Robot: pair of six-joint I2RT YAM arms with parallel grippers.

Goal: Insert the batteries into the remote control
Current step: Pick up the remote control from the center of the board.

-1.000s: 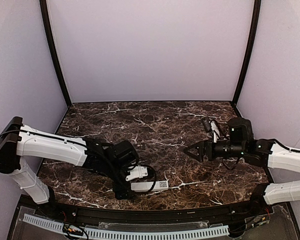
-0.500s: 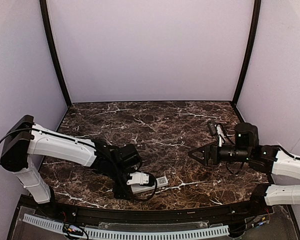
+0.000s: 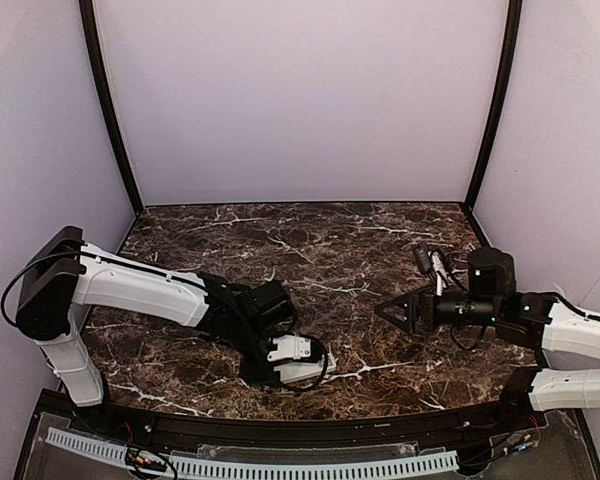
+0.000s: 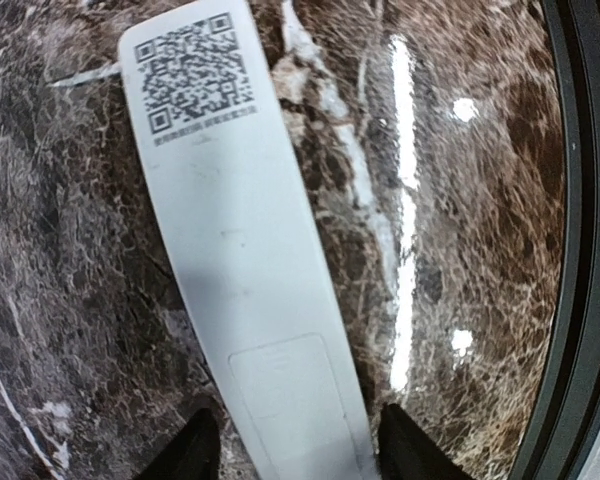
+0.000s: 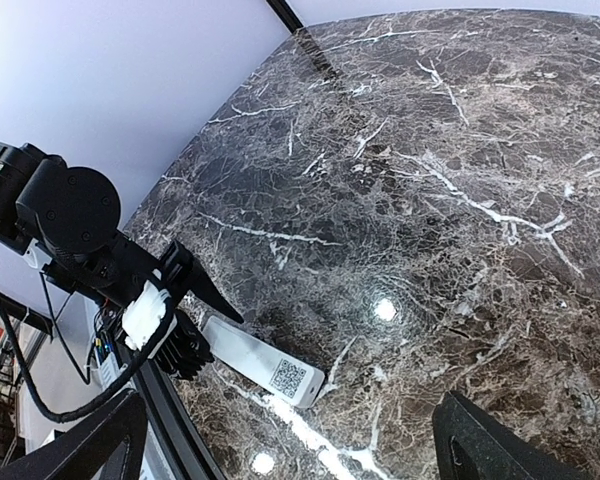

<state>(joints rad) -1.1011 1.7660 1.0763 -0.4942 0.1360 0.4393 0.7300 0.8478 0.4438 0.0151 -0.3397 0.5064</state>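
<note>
At the left gripper (image 4: 300, 448), the remote control (image 4: 242, 270) has its near end cropped.

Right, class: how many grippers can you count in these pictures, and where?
2. The left gripper straddles one end of the white remote by the table's near edge; the right gripper hangs open above the table's right side. None seems hidden.

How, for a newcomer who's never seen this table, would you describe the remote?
On the dark marble table, look at the front edge. A slim white rectangular plastic remote control lies between the left gripper's jaws; its QR-code sticker sets it apart.
</note>
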